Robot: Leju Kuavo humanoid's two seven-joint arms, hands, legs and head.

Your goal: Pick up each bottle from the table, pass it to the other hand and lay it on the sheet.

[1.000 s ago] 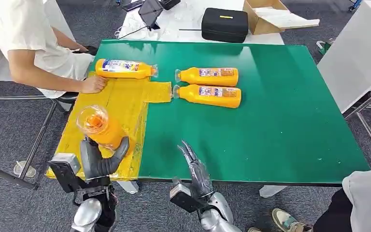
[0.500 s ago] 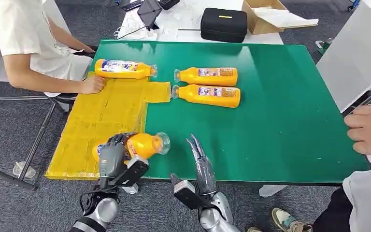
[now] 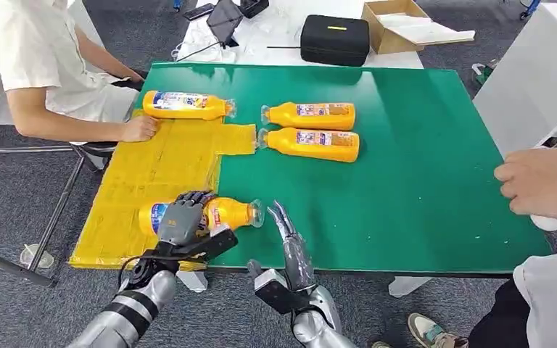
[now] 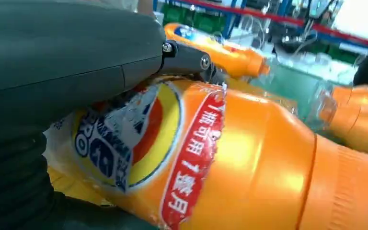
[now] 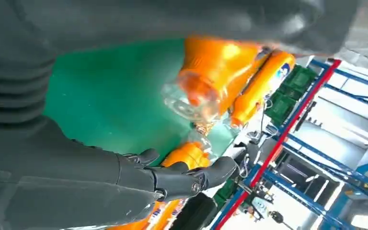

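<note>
The left hand (image 3: pixel 181 220) gripped a bottle (image 3: pixel 207 215) lying on the yellow sheet (image 3: pixel 152 170); the right hand (image 3: pixel 294 250) hovered beside it, fingers apart, holding nothing.

Green table (image 3: pixel 421 181) with a yellow sheet (image 3: pixel 156 170) and orange bottles laid on their sides.

The yellow sheet covers the table's left part, its left edge hanging over the side. One bottle (image 3: pixel 186 104) lies along the sheet's far edge, a person's hand (image 3: pixel 139 128) resting on the sheet just beside it. Another bottle (image 3: pixel 221 214) lies at the sheet's near edge, neck reaching over the green. Two more bottles (image 3: pixel 310 114) (image 3: pixel 312 143) lie side by side on the bare green near the middle, caps toward the sheet.
</note>
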